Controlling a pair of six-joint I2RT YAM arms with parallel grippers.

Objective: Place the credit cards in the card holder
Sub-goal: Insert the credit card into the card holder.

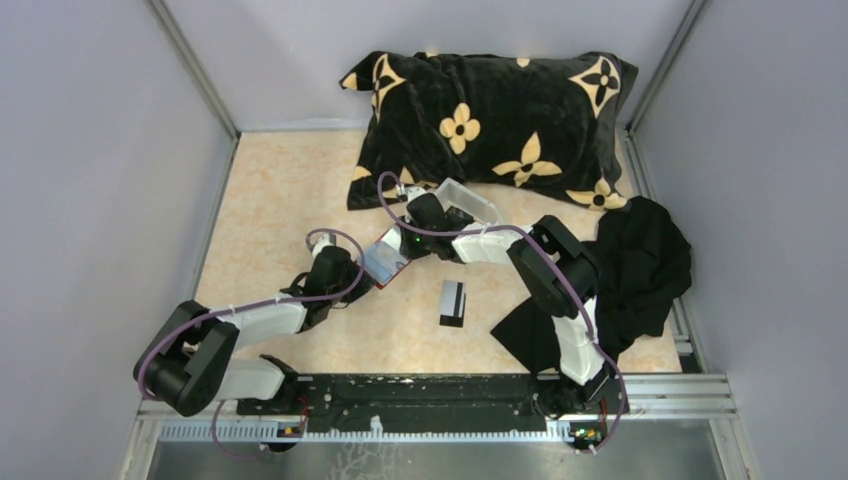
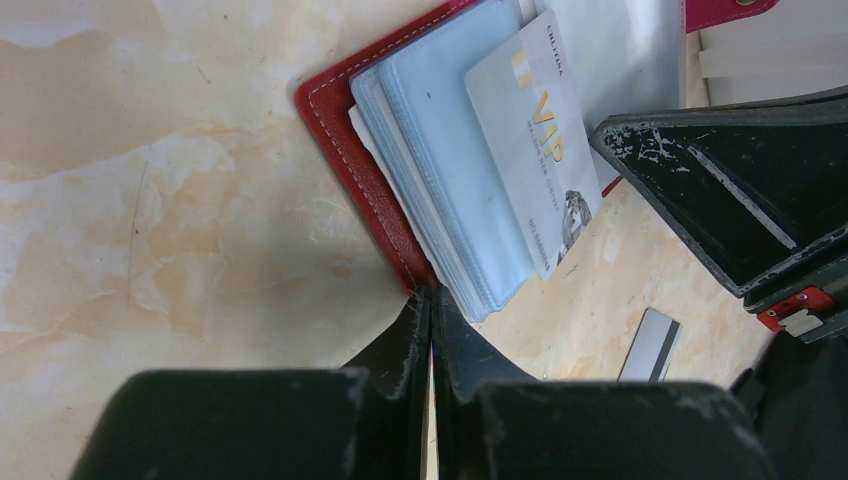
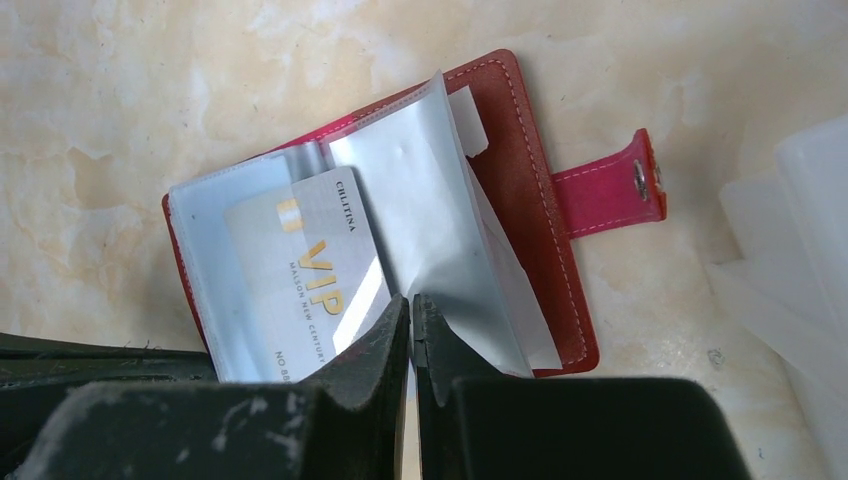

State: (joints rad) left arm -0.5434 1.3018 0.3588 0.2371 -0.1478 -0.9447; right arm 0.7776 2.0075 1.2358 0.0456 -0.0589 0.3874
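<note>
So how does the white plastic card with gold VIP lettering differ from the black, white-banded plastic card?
The white VIP card lies among the clear sleeves of the open red folding card holder; the black card lies under a silver card on the table, apart from the holder. The white one is partly covered, the black one mostly covered. Both are thin, flat rectangles.

stitched red leather-look card holder (image 3: 520, 170), glossy clear plastic pockets (image 3: 430, 200), velvety pillow (image 1: 500, 120)

A black pillow (image 1: 500, 125) with yellow flowers lies at the far edge of the desk (image 1: 270, 200), a clear tray (image 1: 472, 200) touching it, crumpled black cloth (image 1: 635, 265) at right
</note>
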